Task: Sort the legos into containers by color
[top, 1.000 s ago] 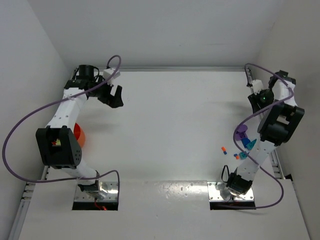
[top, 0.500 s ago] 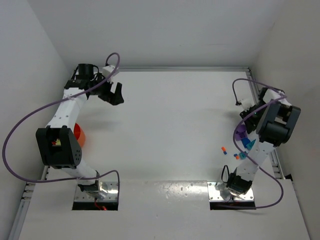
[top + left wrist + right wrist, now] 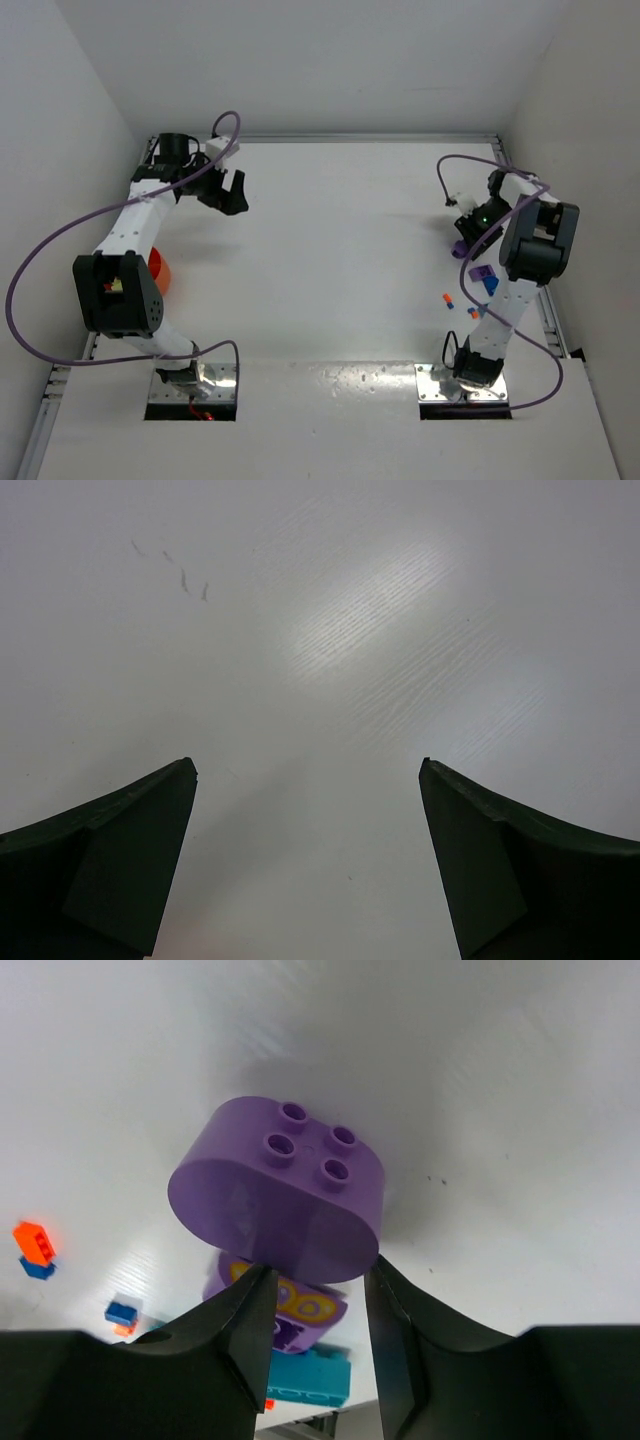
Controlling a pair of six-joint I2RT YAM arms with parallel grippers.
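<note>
The right arm has swung down and left, away from the right edge, since a second ago. The right pincer [image 3: 315, 1278] now clenches a purple brick [image 3: 278, 1188] by its lower edge, studs toward the camera, over the bench [image 3: 480, 1080]. Beneath lie a purple plate [image 3: 290, 1310] with yellow marks too blurred to read, a teal brick [image 3: 312, 1376], and orange bits [image 3: 33, 1241] at lower left. The left pincer [image 3: 305, 865] hangs released at upper left. The bowl [image 3: 161, 272] peeks out beside the left arm.
</note>
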